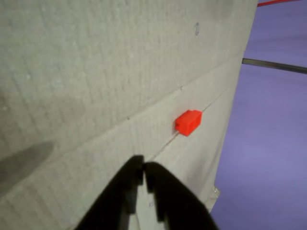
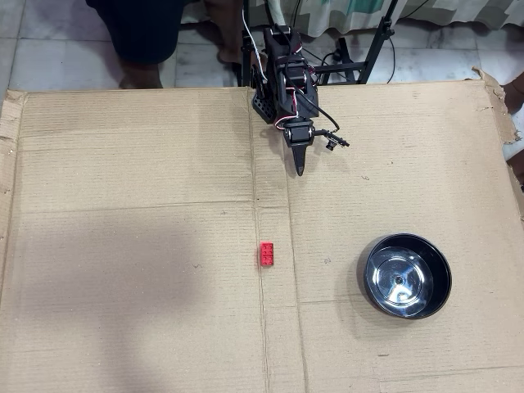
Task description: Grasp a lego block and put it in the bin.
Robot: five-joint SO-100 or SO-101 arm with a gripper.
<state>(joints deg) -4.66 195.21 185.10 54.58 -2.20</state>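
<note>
The small red lego block [image 2: 267,253] lies flat on the cardboard near the centre crease in the overhead view. In the wrist view the lego block [image 1: 188,122] sits ahead of the fingertips, right of centre. The bin [image 2: 407,276], a round shiny black bowl, stands to the right of the block in the overhead view and holds nothing. My gripper [image 2: 300,168] hangs near the arm's base at the back of the sheet, well apart from block and bin. Its two black fingers meet at the tips [image 1: 143,165] in the wrist view, shut on nothing.
A large brown cardboard sheet [image 2: 131,246] covers the work area, with a vertical crease down its middle. Its edge [image 1: 230,110] shows in the wrist view against purple floor. The arm's base [image 2: 282,74], cables, stand legs and a person's legs lie beyond the back edge.
</note>
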